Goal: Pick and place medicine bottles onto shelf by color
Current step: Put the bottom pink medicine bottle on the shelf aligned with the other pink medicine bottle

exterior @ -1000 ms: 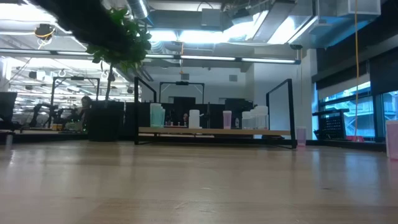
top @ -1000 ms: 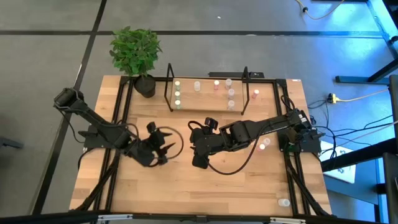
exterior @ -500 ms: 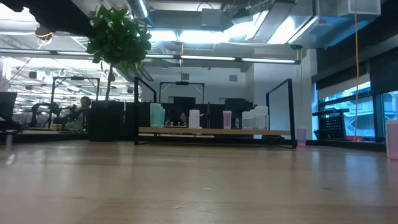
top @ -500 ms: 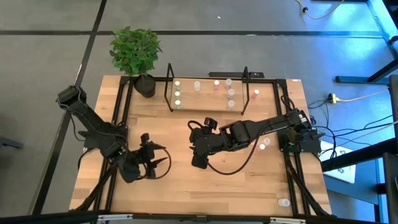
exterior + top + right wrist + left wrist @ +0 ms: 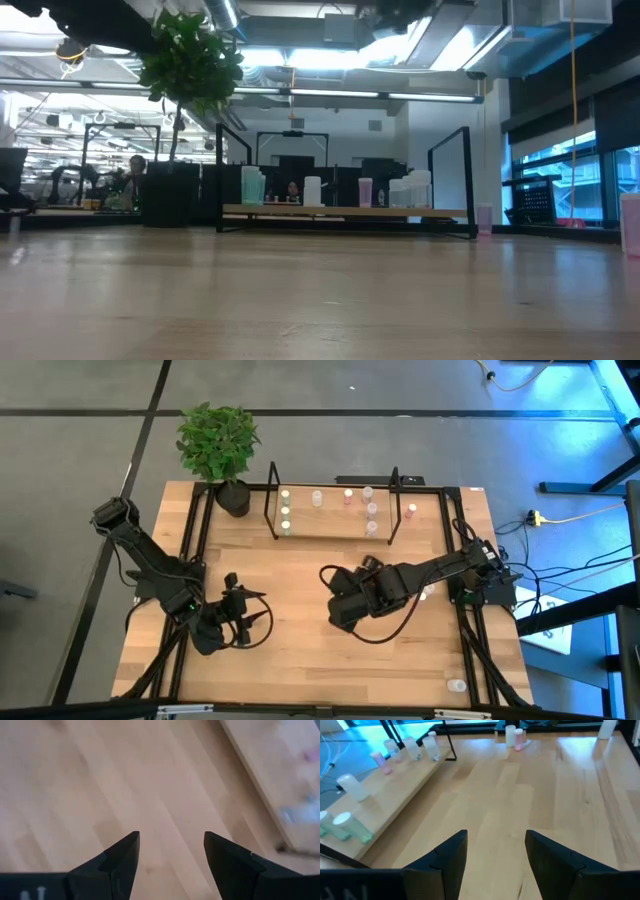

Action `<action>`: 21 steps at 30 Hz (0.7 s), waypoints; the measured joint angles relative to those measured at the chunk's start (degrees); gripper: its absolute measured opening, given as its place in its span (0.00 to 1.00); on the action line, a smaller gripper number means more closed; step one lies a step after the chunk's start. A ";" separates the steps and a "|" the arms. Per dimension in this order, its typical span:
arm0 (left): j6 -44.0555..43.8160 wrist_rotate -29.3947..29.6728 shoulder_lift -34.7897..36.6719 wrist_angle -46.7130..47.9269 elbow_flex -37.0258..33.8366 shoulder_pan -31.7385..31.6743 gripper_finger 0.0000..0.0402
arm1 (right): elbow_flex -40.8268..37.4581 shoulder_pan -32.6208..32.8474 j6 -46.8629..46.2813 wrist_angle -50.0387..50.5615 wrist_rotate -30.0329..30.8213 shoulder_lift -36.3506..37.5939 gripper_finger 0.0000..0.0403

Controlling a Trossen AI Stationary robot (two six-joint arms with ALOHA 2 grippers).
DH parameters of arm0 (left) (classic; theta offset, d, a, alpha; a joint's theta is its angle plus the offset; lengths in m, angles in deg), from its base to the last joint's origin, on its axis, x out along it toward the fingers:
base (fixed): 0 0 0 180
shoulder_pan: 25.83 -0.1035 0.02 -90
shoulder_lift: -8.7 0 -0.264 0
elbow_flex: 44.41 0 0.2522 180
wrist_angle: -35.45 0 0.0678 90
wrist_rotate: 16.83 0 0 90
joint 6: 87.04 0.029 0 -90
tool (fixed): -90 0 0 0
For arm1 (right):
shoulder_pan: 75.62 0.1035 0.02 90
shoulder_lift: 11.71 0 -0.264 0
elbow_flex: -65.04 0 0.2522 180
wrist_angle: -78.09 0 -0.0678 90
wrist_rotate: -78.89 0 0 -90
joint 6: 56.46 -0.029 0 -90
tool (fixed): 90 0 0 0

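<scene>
Wrist views show both open pincers (image 5: 495, 862) (image 5: 170, 865), seemingly empty.

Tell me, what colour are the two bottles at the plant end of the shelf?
Pale green. The two bottles show it clearly in the low view.

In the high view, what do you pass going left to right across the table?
Left hand → right hand → lone bottle at the table's right front corner.
</scene>
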 joint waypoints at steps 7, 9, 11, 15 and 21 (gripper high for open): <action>0.26 0.19 0.00 -0.02 -0.02 -1.07 0.48 | -0.72 0.79 -4.85 7.58 0.39 0.23 0.56; 0.24 -0.16 0.00 -0.02 -0.02 -1.64 0.48 | -0.93 1.35 -4.10 7.95 0.47 0.27 0.56; 0.24 -0.19 0.00 -0.04 -0.04 -1.96 0.48 | -1.68 2.20 -3.72 8.22 0.53 0.55 0.56; 0.24 -0.43 0.00 -0.04 -0.04 -3.00 0.48 | -3.36 4.55 -2.86 8.12 0.45 1.19 0.56; 0.31 -0.52 0.00 -0.06 -0.04 -4.62 0.48 | -9.81 8.74 -5.86 8.15 -2.30 5.80 0.56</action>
